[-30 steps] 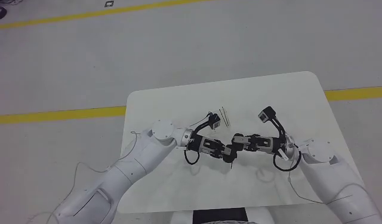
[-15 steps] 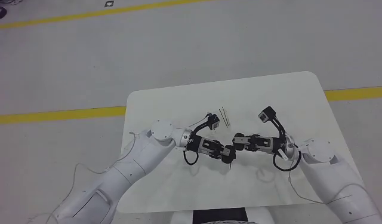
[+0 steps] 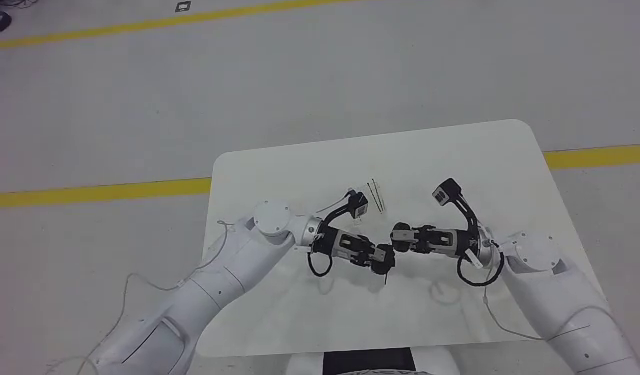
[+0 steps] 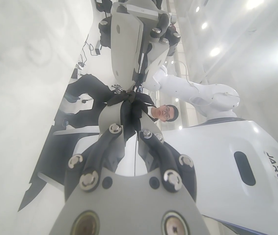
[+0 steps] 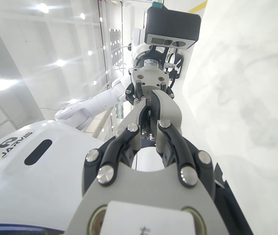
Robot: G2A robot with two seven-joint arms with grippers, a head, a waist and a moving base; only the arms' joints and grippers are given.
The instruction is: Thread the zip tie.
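Observation:
Over the middle of the white table (image 3: 500, 165) my two grippers meet tip to tip. The left gripper (image 3: 384, 259) is shut on the zip tie, whose thin black tail (image 3: 387, 275) hangs down toward the table. In the left wrist view that tail (image 4: 135, 152) runs back between the shut fingers (image 4: 129, 99). My right gripper (image 3: 397, 238) is shut on the zip tie too. In the right wrist view the ribbed pad of one finger shows between its fingers, with the gripper's tip (image 5: 151, 94) right against the left gripper.
A few spare zip ties (image 3: 375, 190) lie on the table just beyond the grippers. The table's far and right parts are bare, and its front edge (image 3: 330, 350) is close behind both arms.

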